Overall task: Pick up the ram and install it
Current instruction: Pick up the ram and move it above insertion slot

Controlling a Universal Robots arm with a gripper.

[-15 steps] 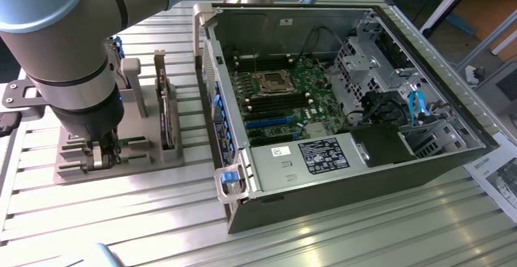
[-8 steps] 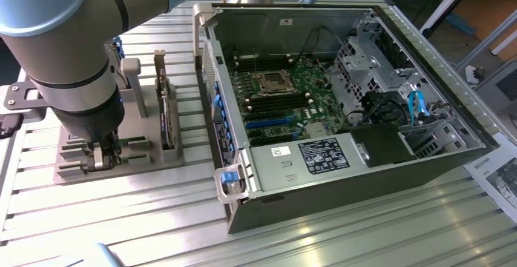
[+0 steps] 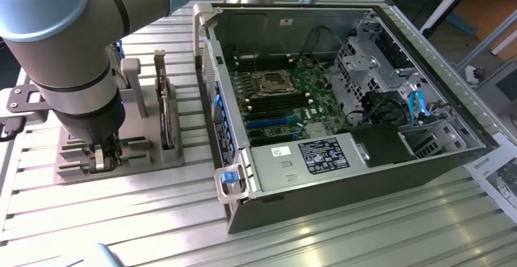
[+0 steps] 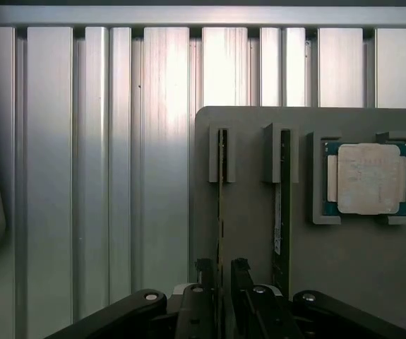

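Aluminium slats make up the desk (image 3: pixel 121 218), and on it lies an open computer case (image 3: pixel 364 188). It holds a motherboard (image 3: pixel 283 97) whose processor socket (image 3: pixel 272 80) is flanked by long dark slots, plus a power supply (image 3: pixel 323 155) and cabling. Beside the case sits a grey holder block (image 3: pixel 161 158) with several pockets. One narrow slot keeps the ram (image 4: pixel 222 198) standing on edge, the neighbouring slot keeps a second, similar ram stick, and a square recess cradles a silver processor (image 4: pixel 368 178). The tool (image 4: pixel 222 272) is down at the ram's slot, part open, with a finger on either side of the stick and gaps showing, so nothing is gripped. The ram looks light, stiff and thin, and likely fragile at its chips and contacts. Its flat faces near mid-length seem the safest hold, with a gentle squeeze.
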